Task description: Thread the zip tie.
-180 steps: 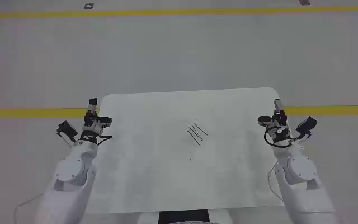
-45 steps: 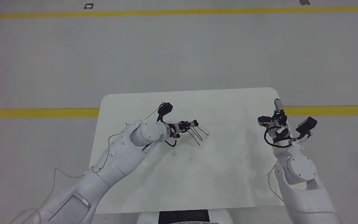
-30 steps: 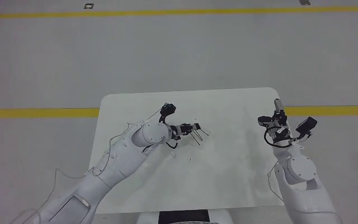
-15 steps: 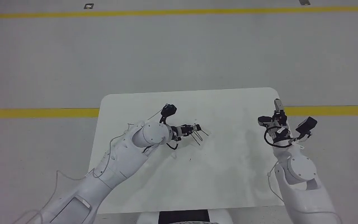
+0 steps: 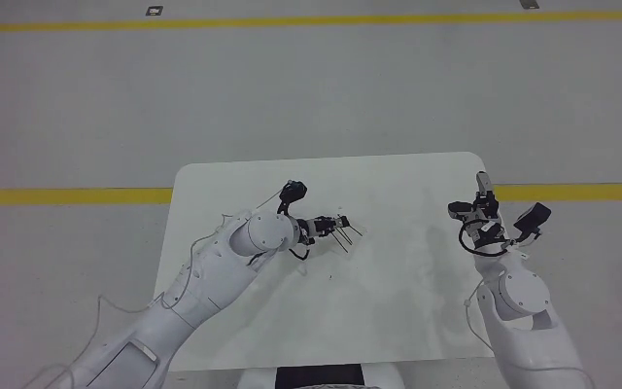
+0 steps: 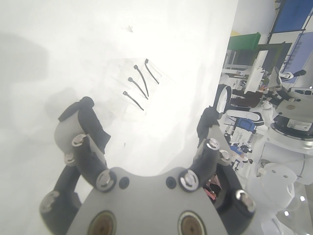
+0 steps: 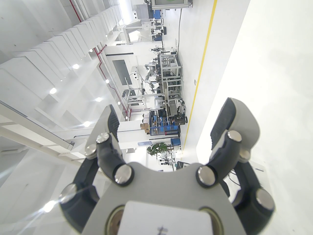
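We see 4 black zip ties (image 6: 142, 80) lying flat on the white surface (image 5: 408, 292), a little toward the robot's right of its middle and well away from every edge. They lie side by side and roughly parallel, each with its small square head at the same end. 3 of them sit close together, and the 4th, slightly curved, is set a bit apart from the rest. None of them is threaded, and none crosses another. In the top view the zip ties (image 5: 342, 241) show as thin dark strokes right at the tip of the left arm, which stretches in across the surface from the robot's left side. The left hand (image 6: 146, 108) has its 2 fingers spread wide and holds nothing. From its own wrist camera we see the ties just ahead of the fingertips (image 6: 84, 102), not between them, and no finger touches a tie. We cannot tell how high this left hand (image 5: 338, 224) sits above the surface. The right hand (image 5: 482, 185) is well apart from the ties, at the surface's right edge, pointing away from the robot. In its own wrist view the right hand (image 7: 170, 106) also has its fingers spread apart with nothing between them. A yellow line (image 5: 87, 195) runs across the grey floor on either side of the surface.
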You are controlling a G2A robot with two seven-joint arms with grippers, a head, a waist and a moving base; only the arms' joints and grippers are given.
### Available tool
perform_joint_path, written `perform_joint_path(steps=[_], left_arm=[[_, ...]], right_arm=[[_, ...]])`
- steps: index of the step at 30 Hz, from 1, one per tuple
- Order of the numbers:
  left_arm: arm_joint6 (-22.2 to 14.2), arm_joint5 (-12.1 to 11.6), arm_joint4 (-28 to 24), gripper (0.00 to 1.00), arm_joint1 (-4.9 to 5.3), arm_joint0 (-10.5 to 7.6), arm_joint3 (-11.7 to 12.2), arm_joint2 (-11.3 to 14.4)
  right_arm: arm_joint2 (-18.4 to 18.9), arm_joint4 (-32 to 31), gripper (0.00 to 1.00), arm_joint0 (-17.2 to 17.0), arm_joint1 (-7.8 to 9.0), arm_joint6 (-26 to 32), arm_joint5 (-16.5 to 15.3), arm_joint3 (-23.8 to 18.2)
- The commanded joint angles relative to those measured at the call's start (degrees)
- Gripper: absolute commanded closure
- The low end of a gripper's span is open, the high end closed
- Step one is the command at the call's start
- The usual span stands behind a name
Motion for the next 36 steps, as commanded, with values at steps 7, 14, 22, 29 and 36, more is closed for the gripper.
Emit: perform_joint_path(steps=[7,14,22,29,36], left_arm=[[-3.4,-5.2,13.9,0.0,1.84,-1.9,-3.5,-0.3],[-10.7,-12.5,23.5,0.0,2.74,-5.44,-4.7,1.4],[-13.7,-18.0,29.5,0.0,2.63,-9.05,-4.2,3.7],[-13.6,-18.4,30.6,0.0,2.45,-9.3,-3.9,4.6],[-17.5,-26.1,36.3,0.0,2.48,-10.67,-4.2,8.0]], right_arm=[[0.0,0.0,0.0,0.0,0.0,0.0,0.0,0.0],[0.0,0.0,0.0,0.0,0.0,0.0,0.0,0.0],[0.0,0.0,0.0,0.0,0.0,0.0,0.0,0.0],[0.0,0.0,0.0,0.0,0.0,0.0,0.0,0.0],[0.0,0.0,0.0,0.0,0.0,0.0,0.0,0.0]])
